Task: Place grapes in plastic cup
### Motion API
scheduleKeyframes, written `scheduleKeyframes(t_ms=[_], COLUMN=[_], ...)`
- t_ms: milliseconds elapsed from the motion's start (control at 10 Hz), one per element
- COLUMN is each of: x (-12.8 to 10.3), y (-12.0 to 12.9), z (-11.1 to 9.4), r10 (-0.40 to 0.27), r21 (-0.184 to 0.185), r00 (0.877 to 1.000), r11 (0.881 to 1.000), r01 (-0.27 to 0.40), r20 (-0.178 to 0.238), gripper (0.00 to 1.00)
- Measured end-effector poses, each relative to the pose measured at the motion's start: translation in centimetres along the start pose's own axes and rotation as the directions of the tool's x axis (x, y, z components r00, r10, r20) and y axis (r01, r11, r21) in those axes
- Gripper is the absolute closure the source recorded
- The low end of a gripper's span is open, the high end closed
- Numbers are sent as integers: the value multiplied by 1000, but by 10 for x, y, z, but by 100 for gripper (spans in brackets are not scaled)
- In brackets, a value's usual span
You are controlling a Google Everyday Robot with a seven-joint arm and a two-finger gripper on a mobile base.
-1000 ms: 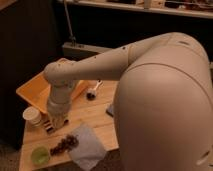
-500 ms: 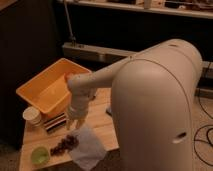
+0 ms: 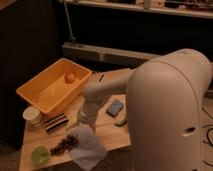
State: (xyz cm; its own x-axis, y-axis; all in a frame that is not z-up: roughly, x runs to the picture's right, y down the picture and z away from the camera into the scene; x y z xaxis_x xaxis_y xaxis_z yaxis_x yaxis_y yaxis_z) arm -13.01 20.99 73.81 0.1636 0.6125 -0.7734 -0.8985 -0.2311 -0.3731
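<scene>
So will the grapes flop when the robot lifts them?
Probably a bit: the small bunch of dark purple grapes looks loose, so it may sag. Any round berry that drops could roll. The pincer hangs close beside them.

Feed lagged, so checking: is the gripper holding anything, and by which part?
Nothing visibly held: the gripper hangs above the table, grapes lying loose below it.

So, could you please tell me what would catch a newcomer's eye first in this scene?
The robot's bulky white arm fills the right of the view, reaching down-left to its end effector over the wooden table. Next, the bright orange bin at the table's back left, holding one small orange fruit. In front, the grapes lie beside the plastic cup, not in it.
</scene>
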Motion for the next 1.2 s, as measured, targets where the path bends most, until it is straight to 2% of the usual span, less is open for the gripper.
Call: scheduleKeyframes(t_ms=[300, 500, 900, 1200], x=[0, -1, -5, -11], y=[-5, -7, 1, 13], z=[11, 12, 11, 15], r10=[-3, -40, -117, -178], r21=[-87, -160, -242, -274], r00=[1000, 999, 988, 975], r11=[996, 986, 960, 939], r01=[4, 45, 138, 208], r20=[3, 34, 100, 129], gripper=[20, 20, 20, 20])
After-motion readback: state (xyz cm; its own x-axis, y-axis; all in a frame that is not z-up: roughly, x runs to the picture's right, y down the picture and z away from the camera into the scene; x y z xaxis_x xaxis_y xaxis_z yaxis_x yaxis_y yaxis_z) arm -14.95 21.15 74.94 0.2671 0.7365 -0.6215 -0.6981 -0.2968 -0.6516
